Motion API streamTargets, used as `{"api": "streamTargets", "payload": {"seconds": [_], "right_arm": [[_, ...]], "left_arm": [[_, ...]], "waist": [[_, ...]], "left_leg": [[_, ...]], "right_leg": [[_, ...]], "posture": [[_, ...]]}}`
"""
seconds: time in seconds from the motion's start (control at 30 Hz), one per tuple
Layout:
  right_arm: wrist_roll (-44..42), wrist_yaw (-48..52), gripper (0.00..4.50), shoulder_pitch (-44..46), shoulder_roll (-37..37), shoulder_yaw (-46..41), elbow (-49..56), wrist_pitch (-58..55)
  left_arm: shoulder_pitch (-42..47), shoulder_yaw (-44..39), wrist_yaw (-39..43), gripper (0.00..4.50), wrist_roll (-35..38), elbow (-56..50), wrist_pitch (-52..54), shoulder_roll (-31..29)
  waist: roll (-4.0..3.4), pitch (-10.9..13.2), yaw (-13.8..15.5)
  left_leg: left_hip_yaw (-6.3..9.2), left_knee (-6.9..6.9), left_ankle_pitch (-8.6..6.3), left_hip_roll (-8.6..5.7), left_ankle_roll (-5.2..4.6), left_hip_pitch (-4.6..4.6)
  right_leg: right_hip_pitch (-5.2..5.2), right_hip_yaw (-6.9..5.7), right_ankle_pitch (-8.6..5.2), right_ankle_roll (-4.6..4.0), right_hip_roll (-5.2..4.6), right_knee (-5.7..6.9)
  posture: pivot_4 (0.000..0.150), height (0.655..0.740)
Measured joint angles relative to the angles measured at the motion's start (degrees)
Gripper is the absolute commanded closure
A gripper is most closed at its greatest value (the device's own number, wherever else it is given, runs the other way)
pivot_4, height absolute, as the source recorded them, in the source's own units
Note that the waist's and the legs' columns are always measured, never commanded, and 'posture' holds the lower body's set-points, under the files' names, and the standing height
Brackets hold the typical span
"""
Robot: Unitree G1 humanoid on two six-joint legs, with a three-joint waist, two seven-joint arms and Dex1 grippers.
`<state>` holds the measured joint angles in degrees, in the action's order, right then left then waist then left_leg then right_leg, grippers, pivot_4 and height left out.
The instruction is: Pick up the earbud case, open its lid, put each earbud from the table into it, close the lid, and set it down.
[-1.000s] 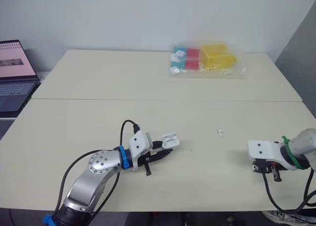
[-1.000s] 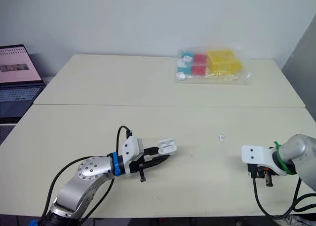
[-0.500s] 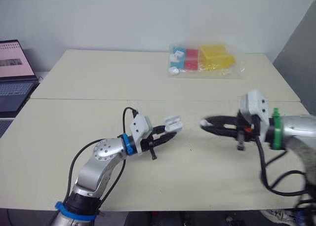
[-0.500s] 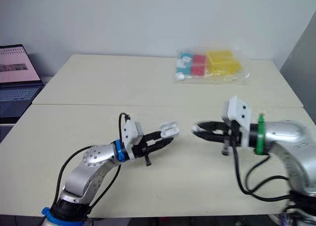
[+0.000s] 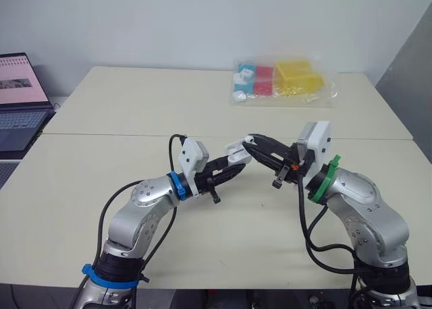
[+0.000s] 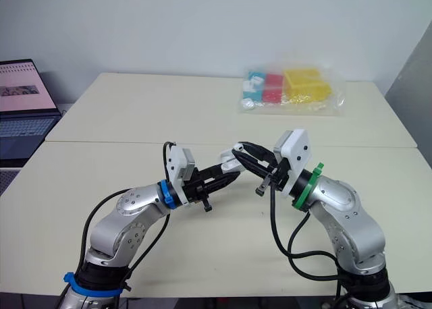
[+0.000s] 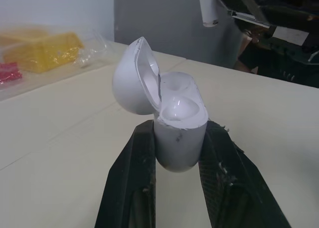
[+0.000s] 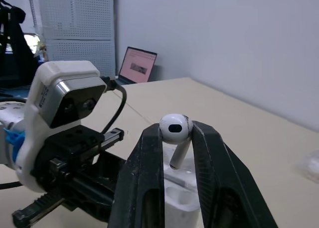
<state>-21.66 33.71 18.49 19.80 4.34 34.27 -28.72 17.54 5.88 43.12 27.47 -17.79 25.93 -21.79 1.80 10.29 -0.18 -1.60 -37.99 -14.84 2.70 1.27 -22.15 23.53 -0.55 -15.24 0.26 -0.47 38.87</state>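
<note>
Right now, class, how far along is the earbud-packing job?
Done: the white plastic earbud case is lifted, clamped in the left jaws, its rounded lid open. In hand: the right jaws pinch a white stemmed earbud above the case. Left: seat it, close the lid, set the case down. Whether the other earbud is inside is unclear.

Beige table (image 5: pixel 101 106) w/ clear bag (image 5: pixel 283 81) of coloured boxes, far side.

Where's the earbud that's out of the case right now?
In the right wrist view, the earbud is pinched in the right gripper, just above the open earbud case that the left gripper holds.
</note>
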Motion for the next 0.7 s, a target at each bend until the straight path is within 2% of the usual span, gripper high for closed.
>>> {"api": "streamTargets", "payload": {"seconds": [0.23,0.7], "right_arm": [[3.43,-0.05,4.07,-1.80,-0.70,2.59,-5.29,6.56],[4.70,0.95,4.07,-2.87,-0.24,3.69,-7.85,10.84]], "left_arm": [[0.85,-0.38,0.07,3.71,0.86,-0.30,0.97,-0.54],[0.78,-0.45,0.12,3.71,1.53,-1.79,2.43,-1.55]], "waist": [[0.00,0.00,0.01],[0.00,0.00,0.01]], "left_leg": [[-0.04,0.02,0.00,0.01,0.00,0.00],[-0.03,0.03,0.00,0.01,0.00,0.01]], "right_leg": [[0.00,0.05,-0.01,-0.02,0.01,-0.03],[0.00,0.04,-0.02,-0.03,0.00,-0.03]], "posture": [[0.150,0.7400],[0.150,0.7400]]}}
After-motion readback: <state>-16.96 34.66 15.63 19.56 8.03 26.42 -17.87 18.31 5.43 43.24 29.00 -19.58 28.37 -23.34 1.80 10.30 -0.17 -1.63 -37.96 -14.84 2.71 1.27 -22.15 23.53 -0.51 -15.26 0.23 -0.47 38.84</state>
